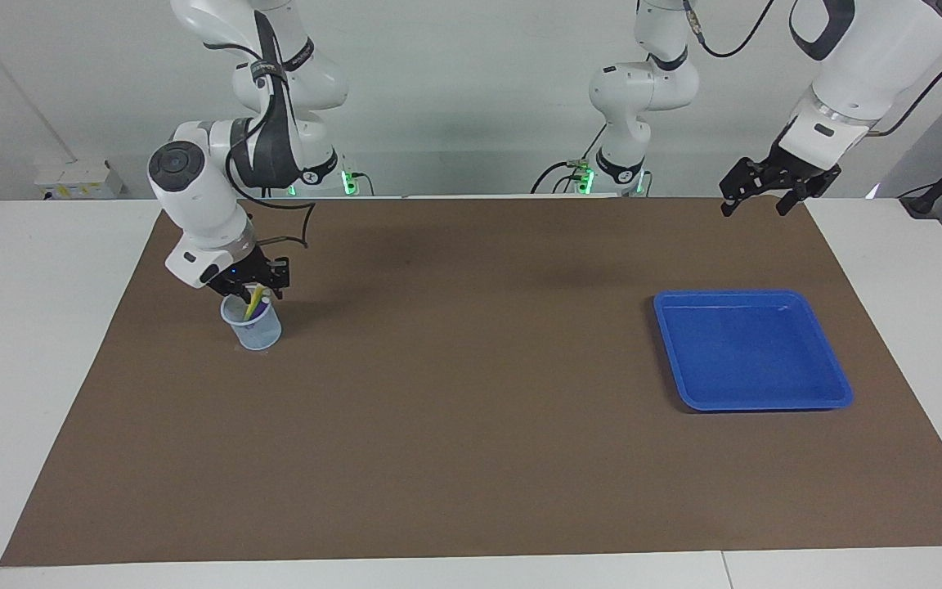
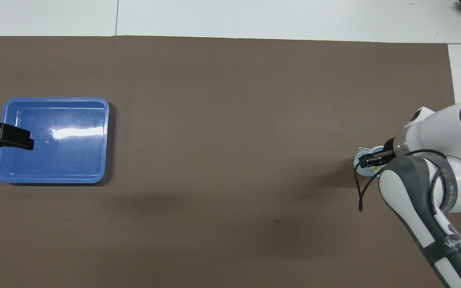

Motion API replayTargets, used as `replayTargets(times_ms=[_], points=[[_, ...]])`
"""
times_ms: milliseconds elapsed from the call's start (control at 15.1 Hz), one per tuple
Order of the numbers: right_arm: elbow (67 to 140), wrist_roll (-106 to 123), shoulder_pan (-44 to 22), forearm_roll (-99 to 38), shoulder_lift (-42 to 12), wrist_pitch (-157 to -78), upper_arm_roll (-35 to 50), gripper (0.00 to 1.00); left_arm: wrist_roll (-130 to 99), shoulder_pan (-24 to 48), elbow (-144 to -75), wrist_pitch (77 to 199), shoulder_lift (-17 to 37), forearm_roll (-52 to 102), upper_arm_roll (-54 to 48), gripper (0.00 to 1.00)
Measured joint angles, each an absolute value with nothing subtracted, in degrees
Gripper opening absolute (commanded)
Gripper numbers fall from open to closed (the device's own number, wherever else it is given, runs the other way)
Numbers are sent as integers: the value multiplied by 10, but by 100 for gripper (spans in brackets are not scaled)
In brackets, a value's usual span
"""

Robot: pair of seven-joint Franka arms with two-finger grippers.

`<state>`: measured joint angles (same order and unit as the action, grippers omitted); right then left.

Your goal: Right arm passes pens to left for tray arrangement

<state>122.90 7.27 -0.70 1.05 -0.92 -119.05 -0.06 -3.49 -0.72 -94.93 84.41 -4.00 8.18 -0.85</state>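
Pens (image 1: 254,301) are seen upright in the mesh cup (image 1: 253,325) at the right arm's end, w/ right gripper (image 1: 254,282) closing over the yellow pen's top, judged light, stiff, slick, best pinched mid-barrel; left gripper (image 1: 753,193) is held apart, waiting above the mat nr the tray (image 1: 835,384).

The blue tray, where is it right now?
The blue tray sits on the brown mat toward the left arm's end of the table, empty, with the open left gripper up in the air nearby.

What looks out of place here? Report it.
Nothing stands out. The pale cup stands upright with pens inside, the right pincer at its mouth. The blue tray lies flat, nothing spilled, the left pincer waiting above the mat.
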Motion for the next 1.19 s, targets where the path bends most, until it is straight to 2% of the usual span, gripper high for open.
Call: replayTargets(times_ms=[132,397,596,662,927,1192], points=[[1229,73,-7,11,-12,-1194,-1,52,-66,-9,-950,831,-40,111,-8,100],[1229,73,-9,11,-12,-1194,-1,27,-181,-9,-970,825,-47,194,-9,100],[1227,73,-8,14,-10,-1193,-3,4,-276,-15,-1014,832,-69,273,-7,100],[1227,73,-9,14,-8,-1191,-4,0,-299,-21,-1029,836,-77,289,-7,100],[1226,73,-9,14,-4,-1173,-3,0,-385,-30,-1065,848,-99,340,-5,100],[1185,109,-5,14,8,-1088,-4,0,-483,-30,-1102,902,-114,388,-6,100]])
